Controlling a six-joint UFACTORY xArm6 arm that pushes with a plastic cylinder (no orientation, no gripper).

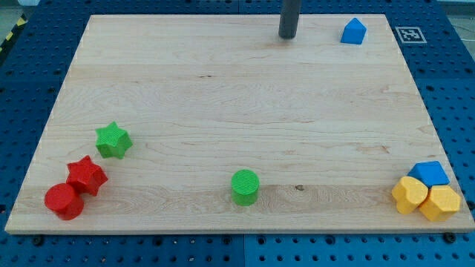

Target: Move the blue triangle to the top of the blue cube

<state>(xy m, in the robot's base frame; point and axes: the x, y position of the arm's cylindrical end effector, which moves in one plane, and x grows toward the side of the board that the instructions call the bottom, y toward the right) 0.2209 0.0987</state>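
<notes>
The blue triangle (354, 31) sits near the view's top right edge of the wooden board (223, 111). The blue cube (430, 173) sits at the view's bottom right, touching two yellow blocks. My tip (287, 36) is at the view's top centre, to the left of the blue triangle with a gap between them, and far from the blue cube.
Two yellow blocks (410, 194) (440, 202) sit against the blue cube's lower side. A green cylinder (245, 186) stands at the bottom centre. A green star (113, 139), a red star (87, 176) and a red cylinder (64, 201) are at the bottom left.
</notes>
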